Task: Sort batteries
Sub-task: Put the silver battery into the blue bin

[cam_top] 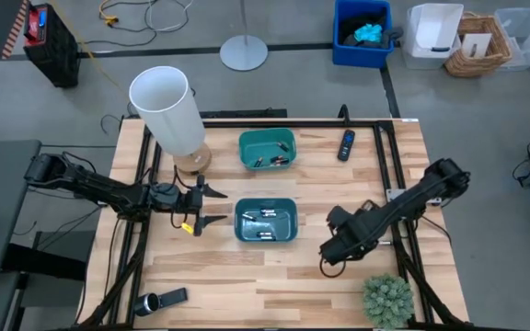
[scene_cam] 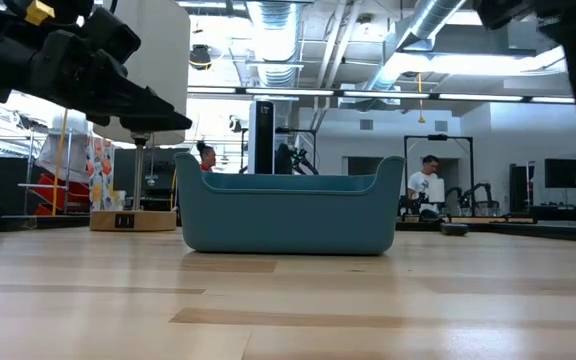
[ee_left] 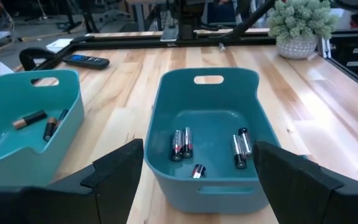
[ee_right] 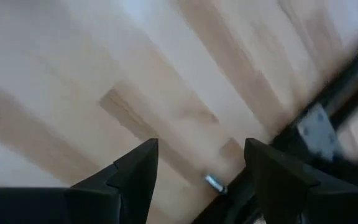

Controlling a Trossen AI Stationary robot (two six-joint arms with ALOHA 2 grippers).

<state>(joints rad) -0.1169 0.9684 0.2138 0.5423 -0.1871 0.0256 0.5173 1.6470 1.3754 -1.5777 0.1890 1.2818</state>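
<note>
Batteries (ee_left: 182, 143) binned; left end effector (cam_top: 212, 206) open alongside

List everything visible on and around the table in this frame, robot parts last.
teal bins: two, teal, mid-table, one behind the other.
batteries: five dark with metal ends in the near bin; at least three in the far bin.
lamp: one, white shade on a wooden base, back left of the table.
remote: one, black with blue, back of the table.
flashlight-like cylinder: one, black and silver, front left.
potted plant: one, green, front right corner.
left gripper: fingers open, empty, left of the near bin.
right gripper: fingers open, empty, over bare wood at right.
</note>
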